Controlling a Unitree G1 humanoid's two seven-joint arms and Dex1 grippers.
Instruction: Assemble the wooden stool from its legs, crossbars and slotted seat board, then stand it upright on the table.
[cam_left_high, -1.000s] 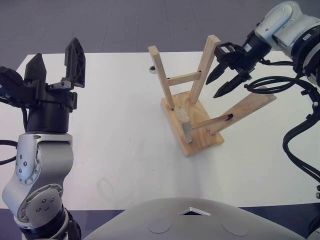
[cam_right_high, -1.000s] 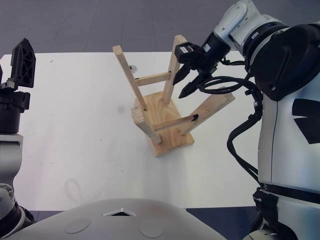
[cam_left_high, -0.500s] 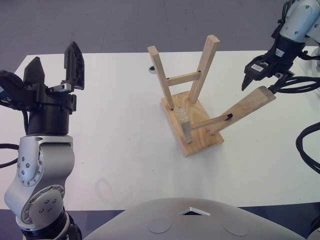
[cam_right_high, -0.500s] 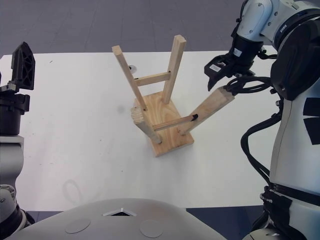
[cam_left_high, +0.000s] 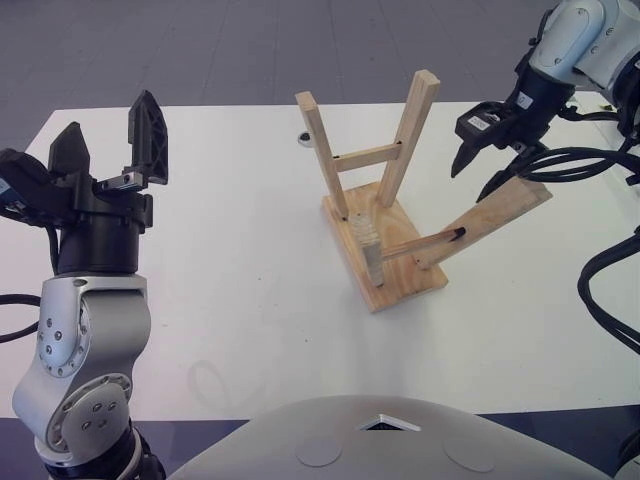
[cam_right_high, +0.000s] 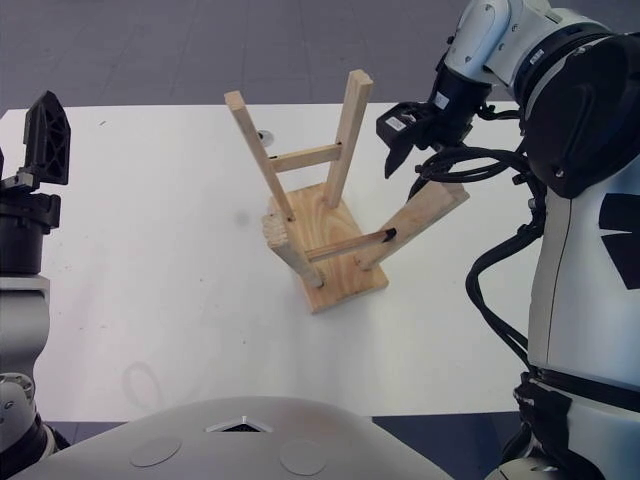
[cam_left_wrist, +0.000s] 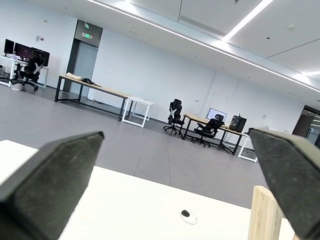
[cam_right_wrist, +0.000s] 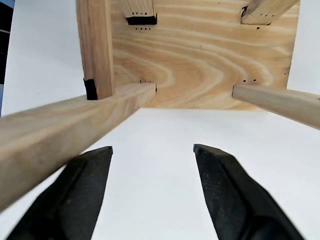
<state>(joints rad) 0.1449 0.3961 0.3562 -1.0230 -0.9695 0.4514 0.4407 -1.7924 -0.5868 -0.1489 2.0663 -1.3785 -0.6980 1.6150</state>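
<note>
right claw (cam_left_high: 470, 185) (open), shifted toward stool (cam_left_high: 400, 228)

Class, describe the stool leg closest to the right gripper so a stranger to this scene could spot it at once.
On the white table, the seat board lies flat, underside up. On its side towards the right gripper, one leg slants steeply outward, whereas the two tall legs stand nearly upright.

No lettering can be read: the white label (cam_left_high: 479, 123) on the right claw (cam_left_high: 467, 187) and the green sign (cam_left_wrist: 88, 26) over the far doorway (cam_left_wrist: 84, 64) are both too small to make out.
</note>
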